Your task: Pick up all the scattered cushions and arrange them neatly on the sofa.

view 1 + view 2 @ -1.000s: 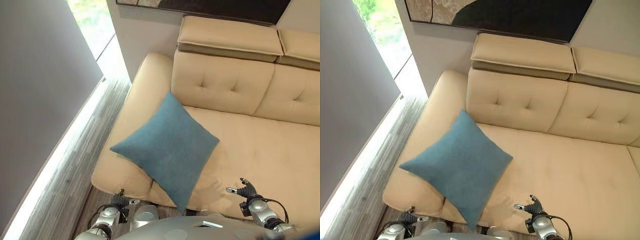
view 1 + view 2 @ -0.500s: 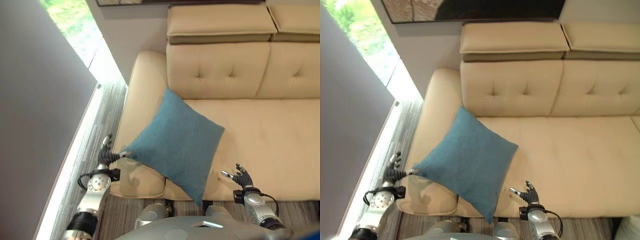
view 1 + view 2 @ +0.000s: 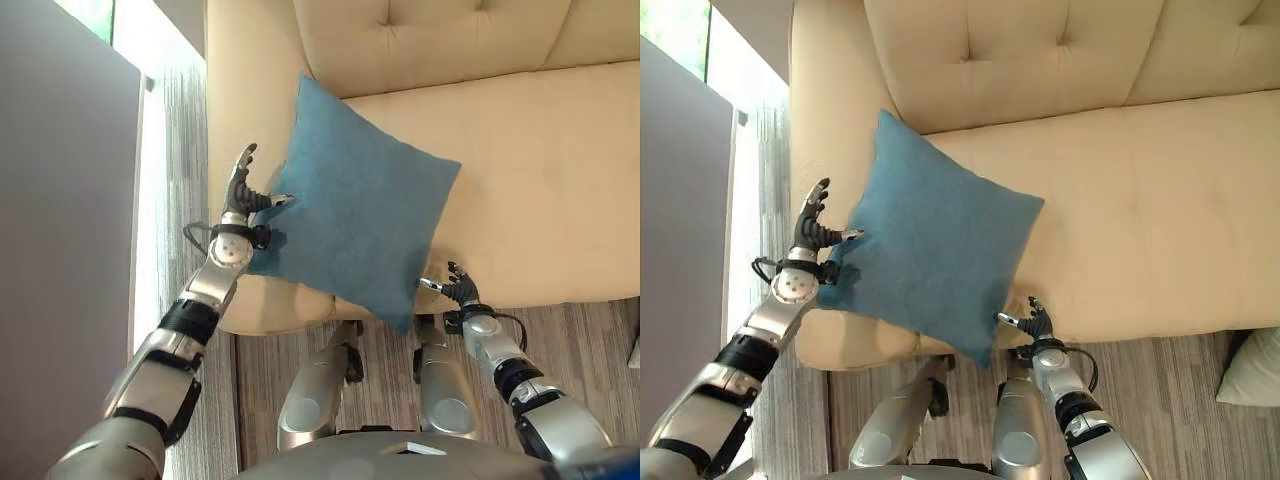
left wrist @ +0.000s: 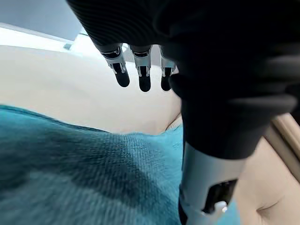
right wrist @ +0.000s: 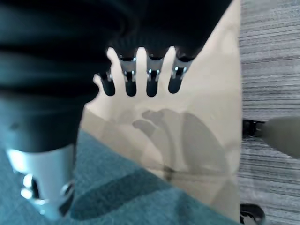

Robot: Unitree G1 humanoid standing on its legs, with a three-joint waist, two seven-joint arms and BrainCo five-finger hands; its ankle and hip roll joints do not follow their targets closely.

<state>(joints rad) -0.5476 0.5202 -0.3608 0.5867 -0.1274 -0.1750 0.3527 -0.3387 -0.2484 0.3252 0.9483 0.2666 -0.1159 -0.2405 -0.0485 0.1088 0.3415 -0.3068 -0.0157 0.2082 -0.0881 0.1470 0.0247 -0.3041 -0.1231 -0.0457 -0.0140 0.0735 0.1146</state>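
Note:
A blue square cushion (image 3: pixel 355 225) lies tilted on the beige sofa (image 3: pixel 540 180), leaning over the left armrest (image 3: pixel 235 80) and hanging past the seat's front edge. My left hand (image 3: pixel 240 190) is at the cushion's left corner, fingers straight and spread, thumb against the fabric (image 4: pixel 70 178). My right hand (image 3: pixel 452 290) is low at the seat's front, beside the cushion's lower right edge (image 5: pixel 117 187), its fingers (image 5: pixel 151 84) straight over the sofa. Neither hand grips the cushion.
A pale cushion (image 3: pixel 1255 365) lies on the grey wood floor (image 3: pixel 1160 370) at the far right. A grey wall panel (image 3: pixel 60 230) stands close on the left, with a narrow strip of floor between it and the armrest.
The camera has tilted down toward the seat front. My left arm has risen and reached the cushion's left corner. My right hand has come in close to the cushion's lower edge.

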